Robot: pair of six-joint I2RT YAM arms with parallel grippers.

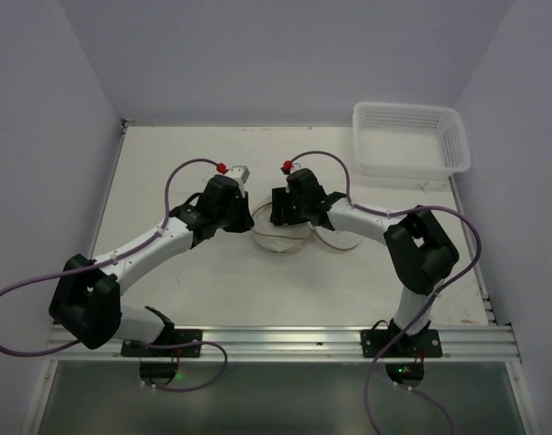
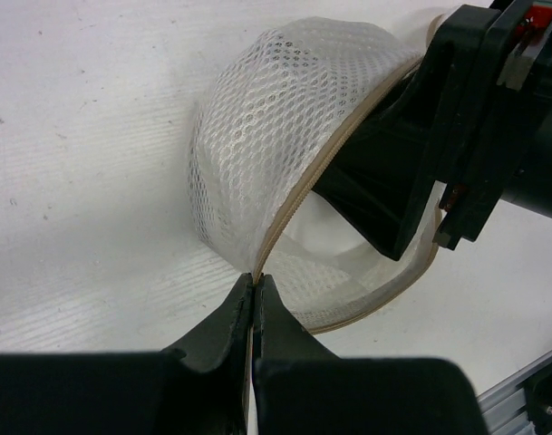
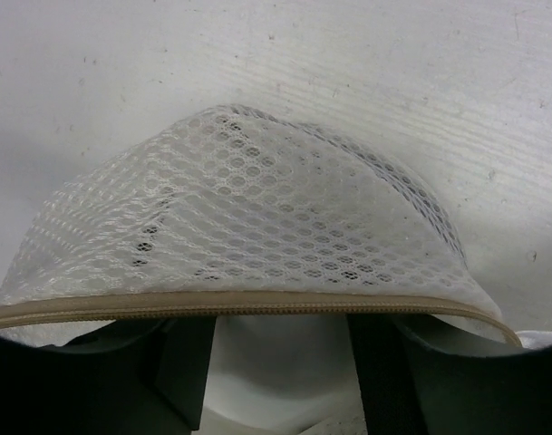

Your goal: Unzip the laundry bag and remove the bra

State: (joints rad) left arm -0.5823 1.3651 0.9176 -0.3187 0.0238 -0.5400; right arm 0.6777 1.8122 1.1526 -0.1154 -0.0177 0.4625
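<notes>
The laundry bag (image 1: 282, 241) is a white mesh dome with tan rim hoops, lying mid-table between both arms. My left gripper (image 1: 251, 220) is shut on the tan rim (image 2: 256, 276) at the near end of the opening, and the mesh lid (image 2: 266, 145) stands lifted. My right gripper (image 1: 285, 220) is open and reaches into the opening under the lid (image 3: 257, 208), below the tan zipper edge (image 3: 248, 304). It shows as a black body in the left wrist view (image 2: 393, 181). A smooth white shape, apparently the bra (image 3: 276, 362), lies between its fingers (image 3: 180, 362).
A white slotted plastic basket (image 1: 410, 136) stands at the back right corner. A tan hoop of the bag's lower half (image 1: 341, 241) lies just right of the right gripper. The aluminium rail (image 1: 285, 340) runs along the near table edge.
</notes>
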